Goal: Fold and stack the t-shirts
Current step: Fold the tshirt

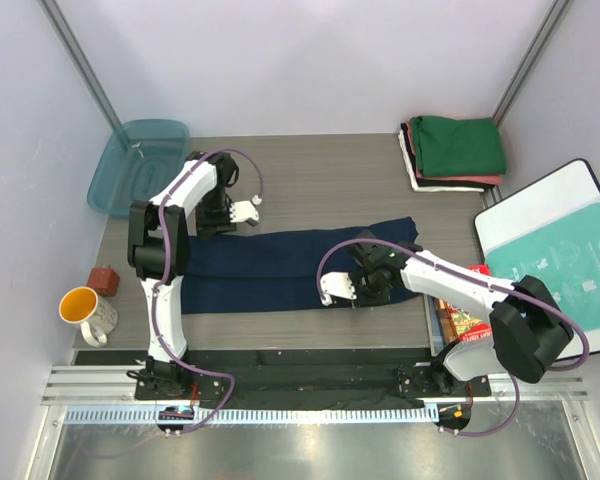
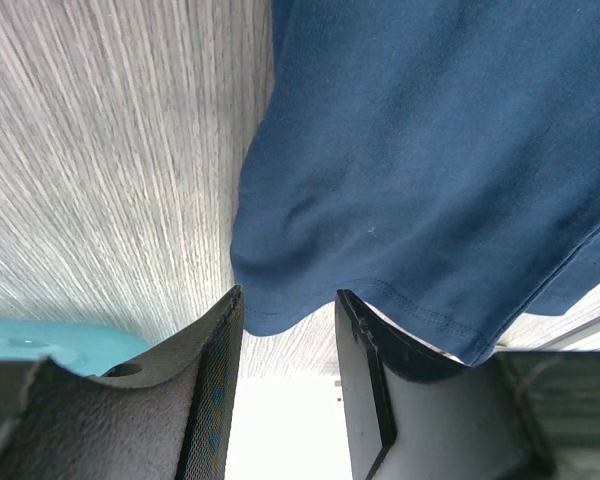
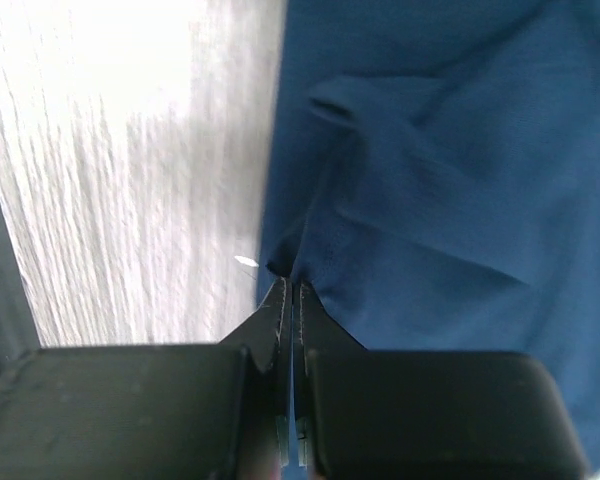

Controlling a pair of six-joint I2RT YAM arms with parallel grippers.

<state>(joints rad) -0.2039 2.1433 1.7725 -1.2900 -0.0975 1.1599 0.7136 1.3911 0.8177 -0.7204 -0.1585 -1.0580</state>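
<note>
A dark navy t-shirt (image 1: pixel 300 265) lies as a long band across the middle of the table. My left gripper (image 1: pixel 244 211) hangs open over the band's far left edge. In the left wrist view the hem of the navy t-shirt (image 2: pixel 430 150) dips toward the gap of the left gripper (image 2: pixel 288 295), but nothing is held. My right gripper (image 1: pixel 336 289) is at the shirt's near edge. In the right wrist view the right gripper (image 3: pixel 291 285) is shut on a puckered fold of the navy t-shirt (image 3: pixel 440 200). A stack of folded t-shirts, green (image 1: pixel 457 145) over salmon-red (image 1: pixel 490 181) and white (image 1: pixel 417 172), sits far right.
A teal plastic bin (image 1: pixel 138 165) lies at the far left corner. A yellow mug (image 1: pixel 83 307) and a small red-brown block (image 1: pixel 104 279) stand left of the table. On the right lie a white board (image 1: pixel 535 215), a teal-printed bag (image 1: pixel 570 250) and a red packet (image 1: pixel 465 320).
</note>
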